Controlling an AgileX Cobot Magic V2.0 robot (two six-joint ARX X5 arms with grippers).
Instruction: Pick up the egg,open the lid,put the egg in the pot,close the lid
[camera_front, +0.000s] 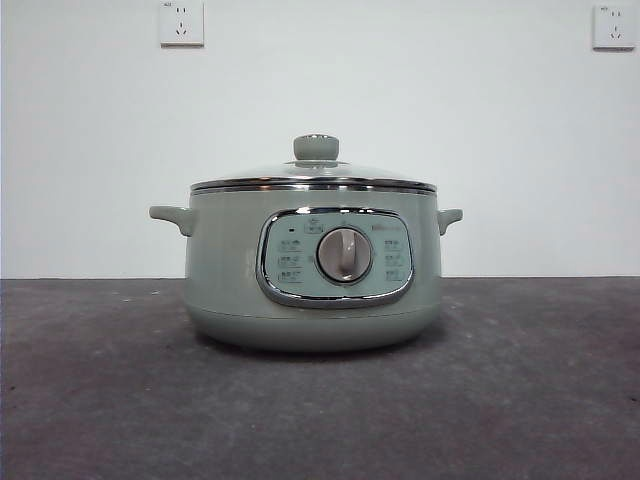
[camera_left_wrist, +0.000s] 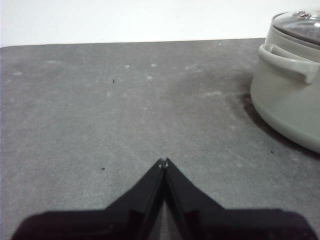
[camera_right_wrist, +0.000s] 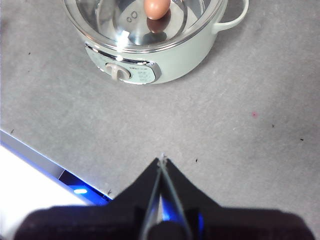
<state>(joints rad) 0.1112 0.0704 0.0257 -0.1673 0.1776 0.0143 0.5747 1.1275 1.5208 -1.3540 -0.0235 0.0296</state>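
While both arms waited clear of the work, the pot stood alone on the dark grey tabletop, its control panel and silver dial facing the front camera. The lid sat closed and level on the pot, steel rim seated all round, green knob upright at the centre.

Seen from the right wrist camera, the egg lay inside the pot, visible through the glass lid, with a dark reflection or shadow just beside it on the inner floor. The knob could not be made out in that view.

The left pincer hung over bare tabletop, its two black jaws pressed together to a point and gripping nothing. The pot stood well apart from it, one stubby side handle turned toward that camera.

The right pincer was likewise pressed together and held nothing. It hung above the tabletop on the dial side of the pot, well apart from it, near the table's edge, where a blue light showed.

Two wall sockets were fixed on the white wall behind.
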